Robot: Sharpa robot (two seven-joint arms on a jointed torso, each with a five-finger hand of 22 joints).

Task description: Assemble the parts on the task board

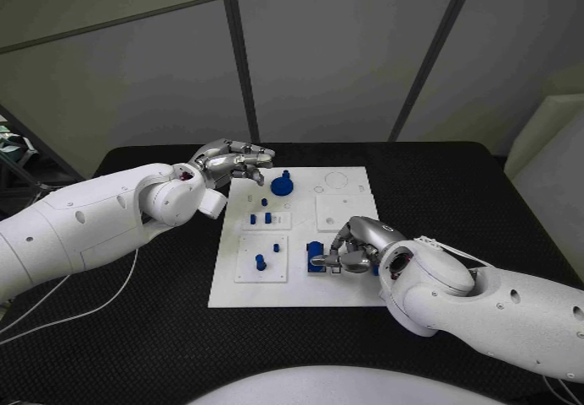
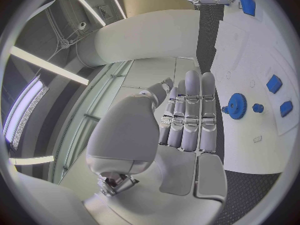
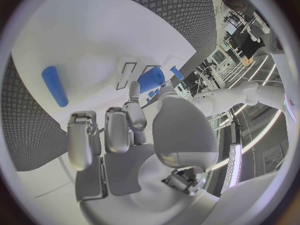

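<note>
My right hand (image 1: 353, 249) pinches a small blue part (image 1: 316, 254) at the task board (image 1: 305, 287), at its near right portion (the seat beneath is hidden). I should keep it upright and lower slowly. My left hand (image 1: 231, 162) hovers off the board's far left corner, fingers curled, holding nothing, near the toothed blue gear (image 1: 283, 184).

Two glossy white rounded arm shells seen; silver segmented left hand (image 1: 231, 160) and right hand (image 1: 353, 246); thin white cable trailing from left arm.
</note>
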